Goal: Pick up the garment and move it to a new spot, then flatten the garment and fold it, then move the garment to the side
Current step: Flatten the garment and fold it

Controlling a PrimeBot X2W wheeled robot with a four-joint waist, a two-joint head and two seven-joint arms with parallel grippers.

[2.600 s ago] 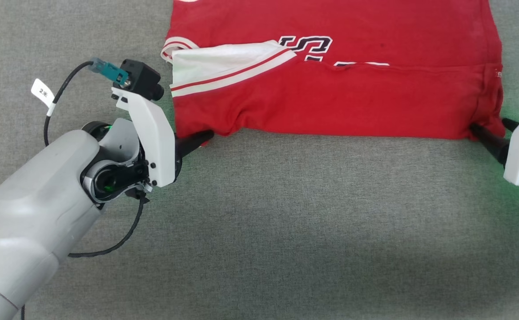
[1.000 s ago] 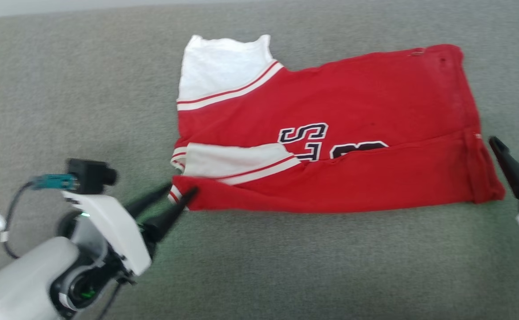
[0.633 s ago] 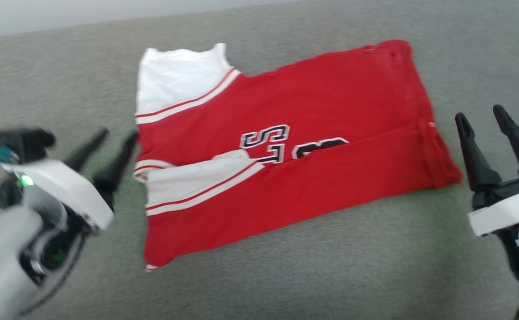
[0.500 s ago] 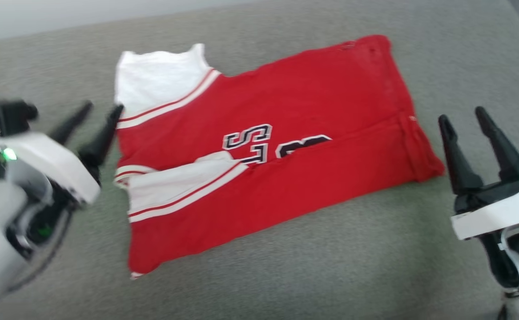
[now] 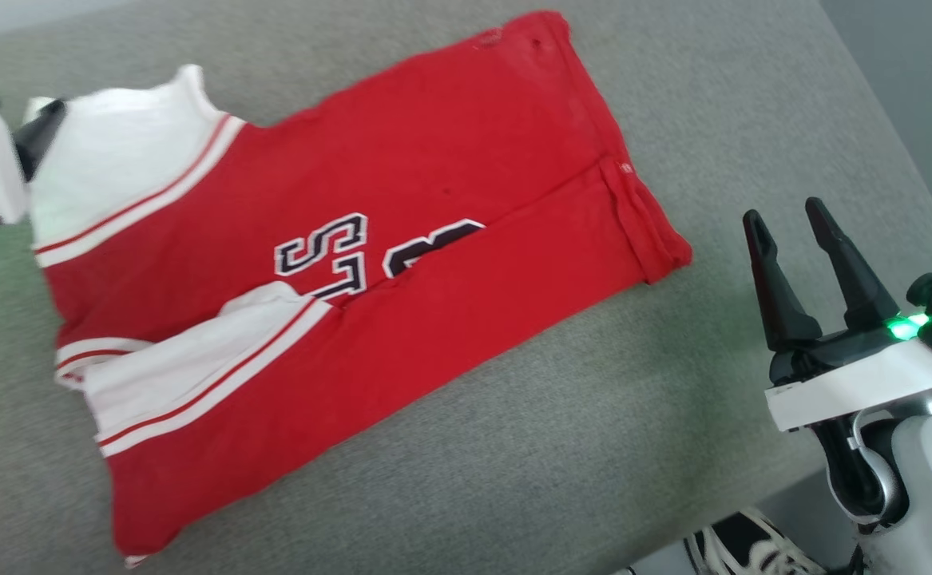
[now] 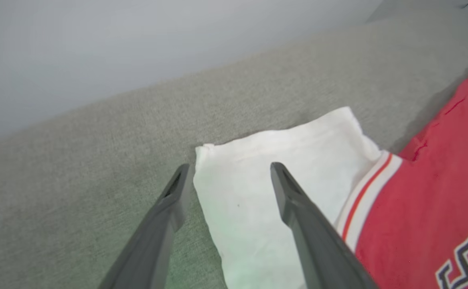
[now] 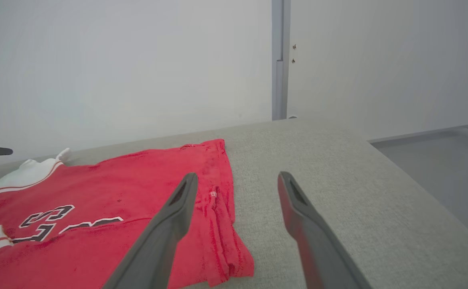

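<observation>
Both released: left claw (image 6: 229, 168) straddles the garment's (image 5: 402, 160) white sleeve (image 6: 282, 160) at ten o'clock, right claw (image 5: 784, 210) hovers at three. I'd pinch the sleeve edge low, then fold inward.

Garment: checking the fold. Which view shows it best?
The head view: nearly the whole garment shows from above, edge folded over the lettering. The right wrist view sees it obliquely; the left wrist view, mainly one white sleeve.

Both fold corners of jersey (image 5: 402, 184) are free. At left gripper (image 6: 229, 166), white sleeve (image 6: 266, 160) corner now between spread jaws; at right gripper (image 7: 238, 176), hem (image 7: 221, 208) outside jaws.
</observation>
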